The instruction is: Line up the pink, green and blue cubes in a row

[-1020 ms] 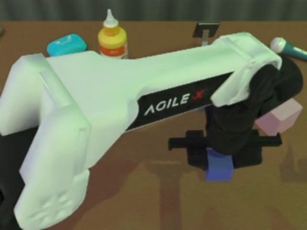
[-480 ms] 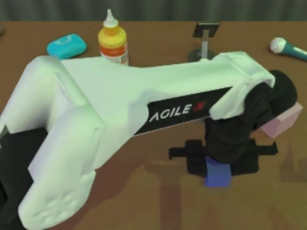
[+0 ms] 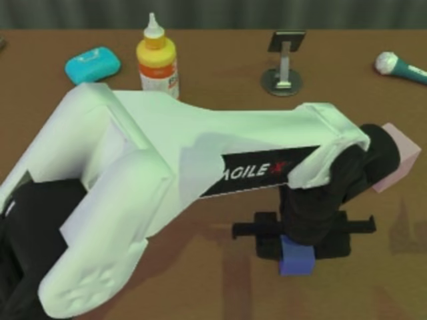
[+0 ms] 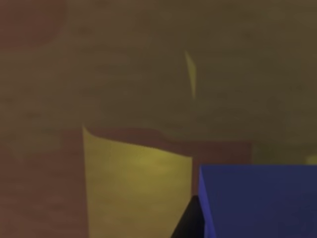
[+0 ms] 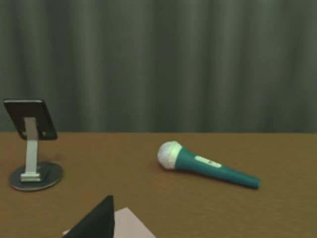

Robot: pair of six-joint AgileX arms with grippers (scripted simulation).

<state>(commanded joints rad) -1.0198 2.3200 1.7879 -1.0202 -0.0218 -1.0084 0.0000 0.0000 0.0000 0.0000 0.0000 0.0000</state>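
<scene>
My left gripper point(image 3: 296, 252) is shut on the small deep blue cube point(image 3: 296, 259), right of the table's middle near the front; whether the cube touches the table cannot be told. In the left wrist view the blue cube point(image 4: 257, 201) lies against one dark fingertip point(image 4: 190, 220). The pale pink cube point(image 3: 402, 155) rests on the table behind and to the right, partly hidden by the left arm's black wrist. A corner of the pink cube point(image 5: 130, 225) shows in the right wrist view beside a dark tip. The green cube is hidden. My right arm is outside the top view.
Along the back edge stand a turquoise soap-like bar point(image 3: 92, 64), an orange-and-white glue bottle point(image 3: 157, 59) and a phone stand point(image 3: 283, 63). A teal microphone point(image 3: 399, 67) lies at the back right. The white left arm covers much of the table's left and middle.
The left arm has dropped and drawn toward the front, carrying the blue cube a little forward and left. More of the pink cube and the phone stand now shows.
</scene>
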